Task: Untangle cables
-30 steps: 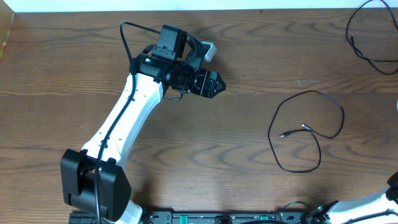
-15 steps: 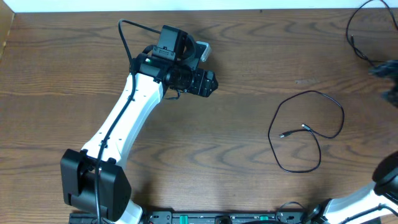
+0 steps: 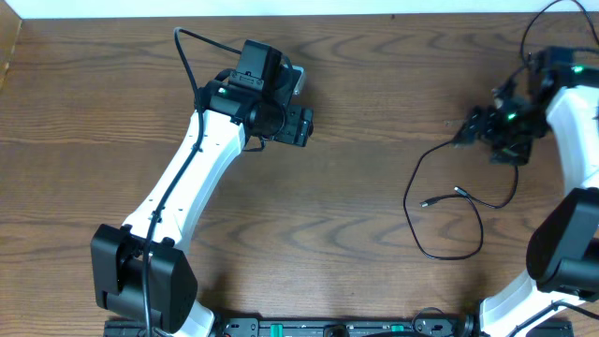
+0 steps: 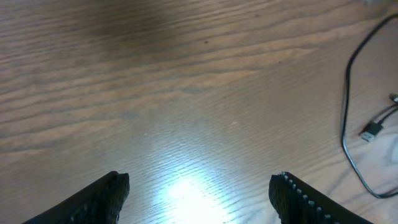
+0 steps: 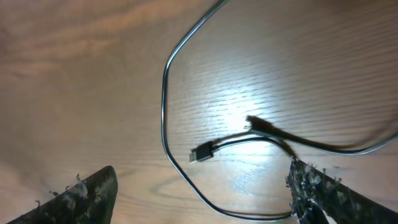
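Observation:
A thin black cable (image 3: pixel 463 201) lies in a loose loop on the right half of the wooden table, its two small plug ends (image 3: pixel 440 197) resting inside the loop. My right gripper (image 3: pixel 477 126) hovers open just above the loop's upper edge. In the right wrist view (image 5: pixel 202 193) the cable (image 5: pixel 165 106) curves between the spread fingers, and one plug (image 5: pixel 202 151) lies ahead of them, untouched. My left gripper (image 3: pixel 307 124) stands open over bare wood at the upper middle. In the left wrist view (image 4: pixel 199 199) it holds nothing, and the cable (image 4: pixel 349 93) runs down the right edge.
Another thin black cord (image 3: pixel 530 51) curls at the table's top right corner, partly behind my right arm (image 3: pixel 571 122). The table's far edge (image 3: pixel 281 16) runs close behind my left arm (image 3: pixel 201 159). Both arm bases sit at the front edge.
My right arm has swung in from the lower right corner and now hangs over the top of the cable loop. My left gripper has drawn back slightly to the left.

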Controlling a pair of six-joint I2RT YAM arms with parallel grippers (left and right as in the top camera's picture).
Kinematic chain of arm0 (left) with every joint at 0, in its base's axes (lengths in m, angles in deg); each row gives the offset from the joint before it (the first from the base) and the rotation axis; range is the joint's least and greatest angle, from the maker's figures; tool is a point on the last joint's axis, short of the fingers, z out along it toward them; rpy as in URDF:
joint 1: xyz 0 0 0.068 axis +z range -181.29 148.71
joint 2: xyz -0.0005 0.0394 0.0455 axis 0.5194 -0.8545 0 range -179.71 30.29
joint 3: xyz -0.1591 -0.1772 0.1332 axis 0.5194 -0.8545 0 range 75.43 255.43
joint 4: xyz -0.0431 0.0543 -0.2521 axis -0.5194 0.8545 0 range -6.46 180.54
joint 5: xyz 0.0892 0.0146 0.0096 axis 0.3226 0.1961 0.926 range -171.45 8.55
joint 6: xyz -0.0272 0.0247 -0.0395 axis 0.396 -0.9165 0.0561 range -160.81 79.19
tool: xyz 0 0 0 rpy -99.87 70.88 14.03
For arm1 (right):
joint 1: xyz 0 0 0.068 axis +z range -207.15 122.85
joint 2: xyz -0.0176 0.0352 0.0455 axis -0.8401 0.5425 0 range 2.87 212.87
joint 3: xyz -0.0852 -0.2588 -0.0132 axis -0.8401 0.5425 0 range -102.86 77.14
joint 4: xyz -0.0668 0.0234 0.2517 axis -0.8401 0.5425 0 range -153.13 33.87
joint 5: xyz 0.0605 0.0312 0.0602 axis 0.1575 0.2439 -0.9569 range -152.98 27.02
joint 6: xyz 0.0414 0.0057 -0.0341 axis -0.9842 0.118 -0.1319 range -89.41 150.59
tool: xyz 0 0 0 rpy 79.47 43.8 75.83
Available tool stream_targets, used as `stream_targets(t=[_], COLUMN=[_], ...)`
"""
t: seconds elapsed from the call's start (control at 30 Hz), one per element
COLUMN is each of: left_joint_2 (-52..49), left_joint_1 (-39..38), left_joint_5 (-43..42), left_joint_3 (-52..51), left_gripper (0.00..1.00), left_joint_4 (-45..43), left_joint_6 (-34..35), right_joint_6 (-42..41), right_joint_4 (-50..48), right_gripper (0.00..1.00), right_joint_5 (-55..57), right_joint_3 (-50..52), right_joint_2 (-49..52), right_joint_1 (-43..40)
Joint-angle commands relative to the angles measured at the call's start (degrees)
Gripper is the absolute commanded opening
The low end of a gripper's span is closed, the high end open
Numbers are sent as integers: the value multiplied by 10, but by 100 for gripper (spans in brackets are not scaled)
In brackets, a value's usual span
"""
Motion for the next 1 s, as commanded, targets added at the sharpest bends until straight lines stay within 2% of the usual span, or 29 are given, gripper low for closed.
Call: stream_targets(t=[0.0,0.27,0.53,0.97], left_joint_2=[-3,-3,-3,-3], left_joint_1=[7,7,6,7], left_joint_5=[21,21,21,21], left_joint_3=[6,6,6,6], left_gripper=[77,78,79,79], left_joint_4=[3,3,0,-1], left_joint_6=[6,7,31,50], right_joint_6=[25,24,-13,-11], right_joint_4=[-23,-101,-131,-200], right_gripper=[83,83,81,81], right_joint_5=[12,37,164,170], right_joint_3=[50,142,183,275], right_joint_2=[-16,-16,-16,-16], right_joint_1=[28,47,46,46])
